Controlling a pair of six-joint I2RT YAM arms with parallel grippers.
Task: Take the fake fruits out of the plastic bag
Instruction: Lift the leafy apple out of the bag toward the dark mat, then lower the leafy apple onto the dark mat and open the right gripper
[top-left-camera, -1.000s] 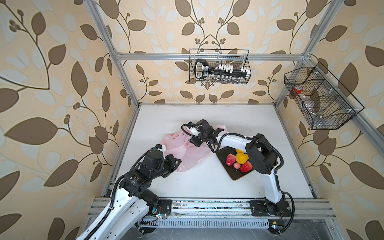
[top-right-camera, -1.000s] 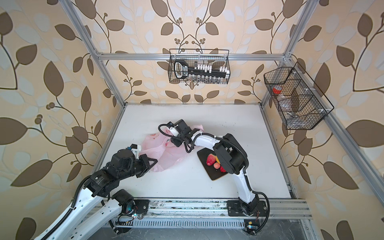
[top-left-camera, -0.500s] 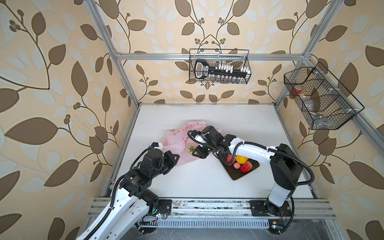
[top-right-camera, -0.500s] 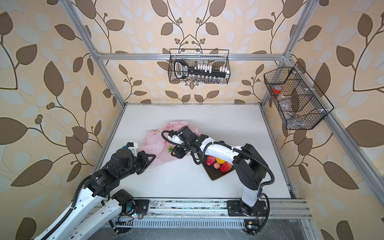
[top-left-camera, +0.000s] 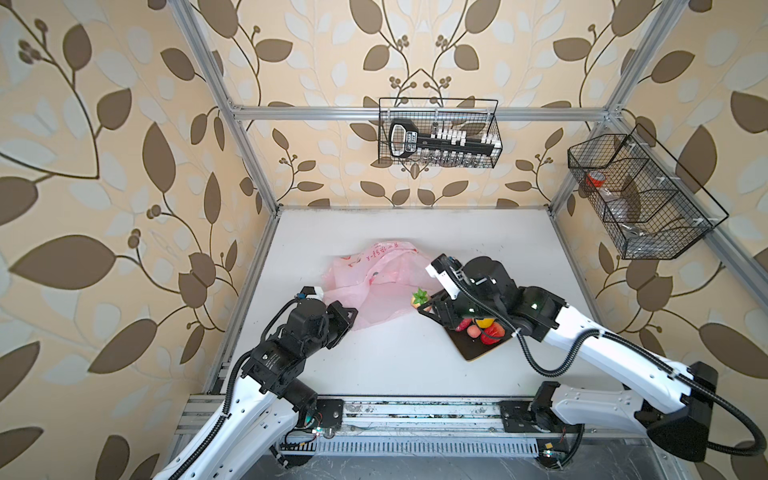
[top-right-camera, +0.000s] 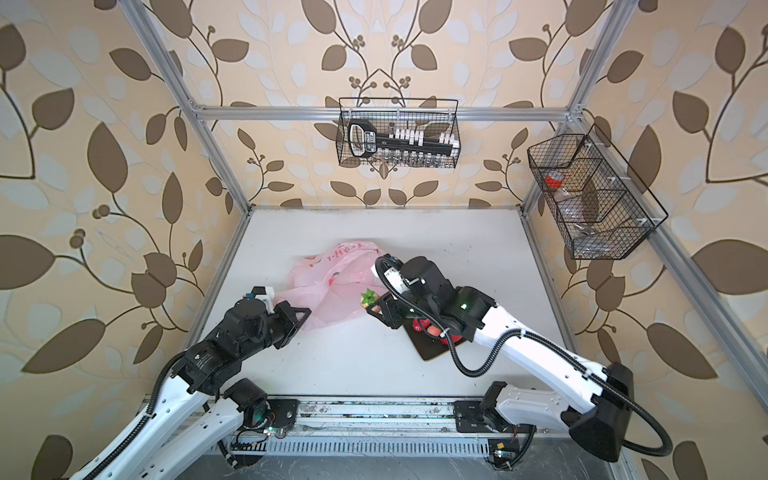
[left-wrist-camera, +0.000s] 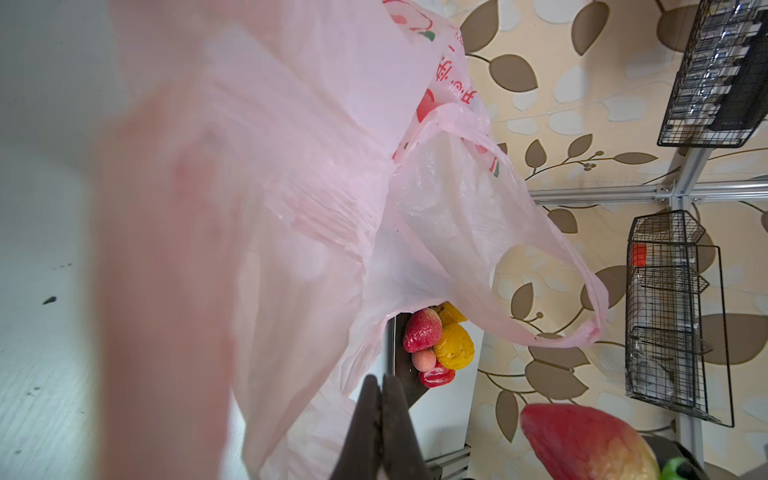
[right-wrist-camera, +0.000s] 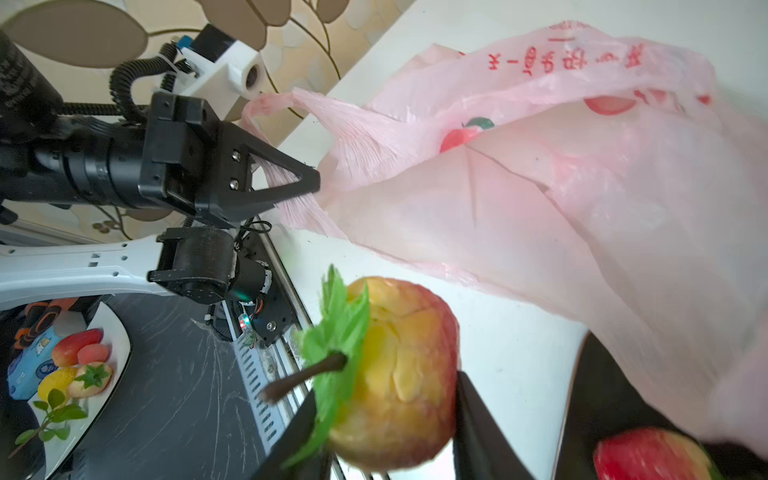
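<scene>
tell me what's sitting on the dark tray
On the dark tray: two red fruits, two yellow fruits, one small pinkish fruit. The pink bag hides part of it in the left wrist view; the right arm covers part in both top views.

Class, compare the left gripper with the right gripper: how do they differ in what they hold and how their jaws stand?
The left gripper is shut on a bunched fold of the pink plastic bag; the right gripper clasps a red-and-yellow fruit with a green leaf. Left jaws meet; right jaws stand apart around the fruit. Both are black and both hold something.
</scene>
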